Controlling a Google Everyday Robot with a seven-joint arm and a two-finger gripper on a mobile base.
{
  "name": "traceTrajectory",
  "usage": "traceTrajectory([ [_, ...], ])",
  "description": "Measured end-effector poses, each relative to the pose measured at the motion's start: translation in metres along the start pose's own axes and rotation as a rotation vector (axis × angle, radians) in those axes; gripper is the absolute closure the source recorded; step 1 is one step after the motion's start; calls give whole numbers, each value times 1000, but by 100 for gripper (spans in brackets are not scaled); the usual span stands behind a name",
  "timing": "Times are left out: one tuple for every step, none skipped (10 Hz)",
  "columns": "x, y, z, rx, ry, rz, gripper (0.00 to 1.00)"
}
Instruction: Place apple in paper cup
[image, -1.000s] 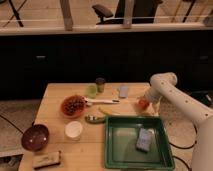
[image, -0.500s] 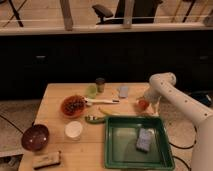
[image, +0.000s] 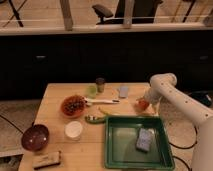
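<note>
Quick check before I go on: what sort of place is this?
Probably an office or lab test area: an office chair in the background, and a wooden table holding a green tray and an orange bowl. The gripper is at the apple.

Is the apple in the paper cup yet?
Not in. The apple lies on the table at the gripper, far from the paper cup, whose inside looks empty.

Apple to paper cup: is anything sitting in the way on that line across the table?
Yes. The gripper is right at the apple, with nothing visible between them. Between the apple and the paper cup lie a yellow item and a green item, both low; a lifted carry should probably clear them.
</note>
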Motion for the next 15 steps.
traceTrajectory([
  [-1,0,0,-2,-2,-3,20],
  [-2,0,0,-1,-3,-8,20],
  [-3,0,0,0,-6,-13,20],
  [-4,0,0,0,-8,-16,20],
  [-5,1,0,-2,-9,-19,20],
  [-6,1,0,-3,-11,-23,20],
  [-7,2,0,-3,-12,-25,20],
  [-8,2,0,-4,-12,-27,20],
  [-9,2,0,-4,-14,-32,20],
  [-10,2,0,-3,-16,-36,20],
  [-11,1,0,-5,-19,-40,20],
  [-13,2,0,-7,-23,-45,20],
  [-14,3,0,-8,-24,-48,20],
  [-15,2,0,-8,-25,-51,20],
  [-16,2,0,-8,-26,-53,20],
])
